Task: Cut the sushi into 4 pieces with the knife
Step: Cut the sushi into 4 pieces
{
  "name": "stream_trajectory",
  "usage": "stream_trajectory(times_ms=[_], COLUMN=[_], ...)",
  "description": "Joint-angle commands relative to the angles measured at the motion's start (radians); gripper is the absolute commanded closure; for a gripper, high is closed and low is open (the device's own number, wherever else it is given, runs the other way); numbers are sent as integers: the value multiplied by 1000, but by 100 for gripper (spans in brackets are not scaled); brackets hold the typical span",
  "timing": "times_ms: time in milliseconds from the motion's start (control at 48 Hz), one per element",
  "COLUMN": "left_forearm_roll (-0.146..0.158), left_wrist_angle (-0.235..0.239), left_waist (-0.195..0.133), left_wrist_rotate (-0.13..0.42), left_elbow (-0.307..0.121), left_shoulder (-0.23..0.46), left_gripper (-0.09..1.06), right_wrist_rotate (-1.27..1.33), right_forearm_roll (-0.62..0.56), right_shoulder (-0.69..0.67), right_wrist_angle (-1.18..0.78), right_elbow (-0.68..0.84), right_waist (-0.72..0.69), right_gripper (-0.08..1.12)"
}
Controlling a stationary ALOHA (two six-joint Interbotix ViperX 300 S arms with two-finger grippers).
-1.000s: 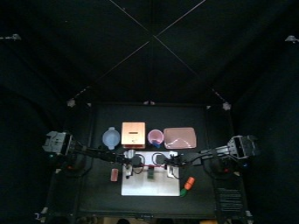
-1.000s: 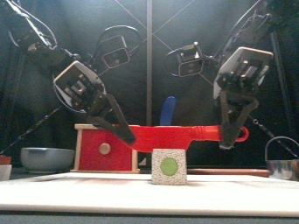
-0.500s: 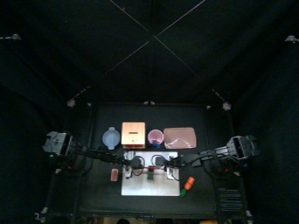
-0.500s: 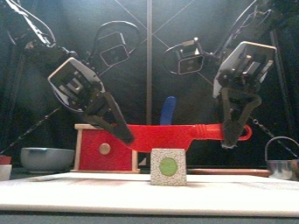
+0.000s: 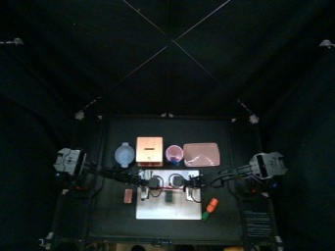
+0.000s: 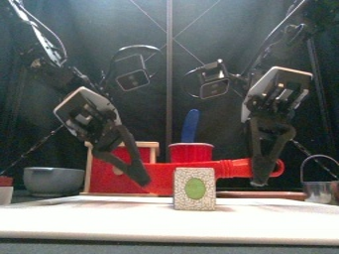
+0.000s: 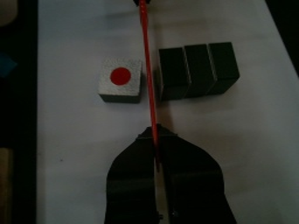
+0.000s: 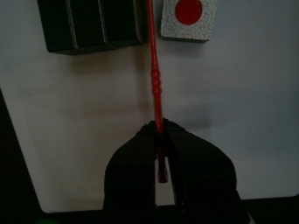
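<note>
Between left hand [image 7: 156,140] and right hand [image 8: 160,133], both clenching the knife [image 7: 149,87]: one piece [image 7: 119,78] looks cut off; next, push it away from the roll [image 7: 198,68].

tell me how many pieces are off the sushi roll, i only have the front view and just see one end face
observer: One. The wrist views show one loose piece, pale with a red dot on top, lying apart from three dark blocks that sit pressed together.
operator: where's the blade against them
observer: The red knife runs along the gap between the loose piece and the three dark blocks, not over either seam of the blocks.
operator: anything flat behind the cup that i'm missing
observer: Yes, the top view shows the pink tray lying beside the red cup, on the right arm's side of it.
</note>
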Motion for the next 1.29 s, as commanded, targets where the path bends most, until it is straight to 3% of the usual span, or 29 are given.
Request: stream_trajectory(times_ms=[21, 125, 458, 667, 854, 1125, 1292], left_forearm_roll=[0, 2, 5, 18, 29, 55, 52], left_wrist_angle=[3, 3, 3, 3, 3, 3, 3], left_waist=[-2, 3, 87, 106, 104, 87, 25], left_wrist_rotate=[3, 6, 9, 9, 9, 8, 5], left_elbow=[-15, -23, -35, -35, -38, -38, -37], left_shoulder=[14, 28, 29, 12, -17, -120, -156], left_gripper=[69, 69, 69, 69, 69, 69, 69], right_wrist_rotate=[2, 2, 2, 0, 2, 2, 3], right_forearm_roll=[-8, -14, -64, -84, -78, -55, -28], right_shoulder=[-6, 3, -2, -26, -74, -160, -169], right_wrist_angle=[-17, -18, -18, -17, -2, 3, 3], right_elbow=[-2, 3, 2, -3, -9, -31, -31], right_waist=[-15, -34, -98, -120, -117, -69, -17], right_gripper=[85, 85, 85, 85, 85, 85, 85])
